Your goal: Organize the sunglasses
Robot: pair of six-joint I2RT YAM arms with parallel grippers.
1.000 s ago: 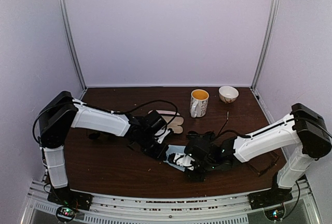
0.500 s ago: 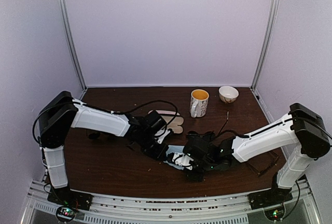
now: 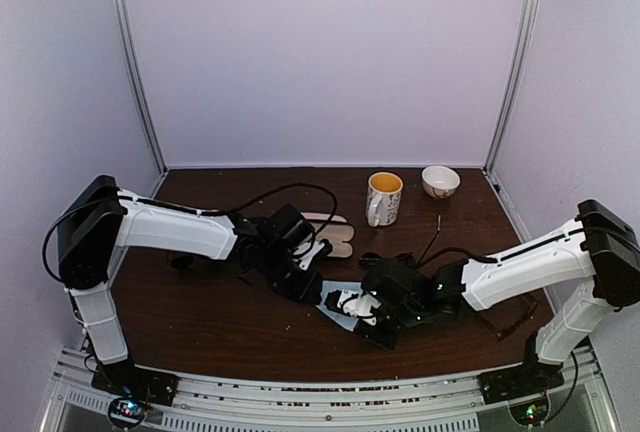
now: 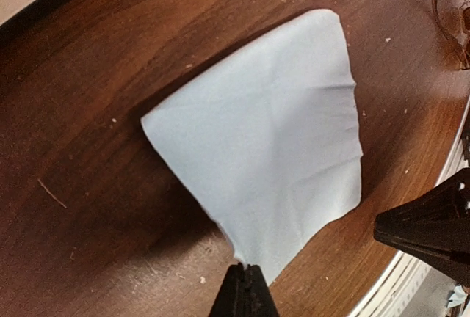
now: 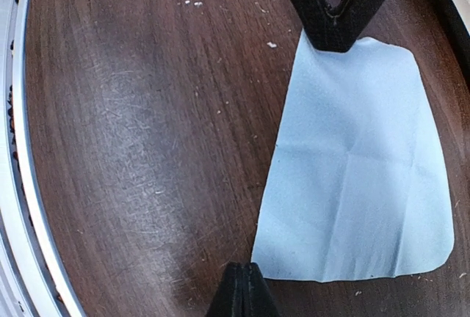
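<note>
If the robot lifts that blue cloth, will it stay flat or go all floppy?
Probably floppy: the cloth looks thin, with soft creases, and one corner is pinched by the left gripper. Likely very light, so pushing may bunch it up on the table.

Soft even light, pale sheen on dark tabletop [image 5: 125, 119], shadow beside the cloth [image 4: 279, 133], wrist views bowed at edges

A light-blue cloth [image 4: 272, 133] is spread on the dark wood bench [image 3: 200, 312], faintly creased. Farther back stands a white mug [image 3: 384, 198] with a yellow inside, and a small pale bowl [image 3: 440, 181] sits just right of it. A pink case [image 3: 342, 242] lies left of the mug.
</note>
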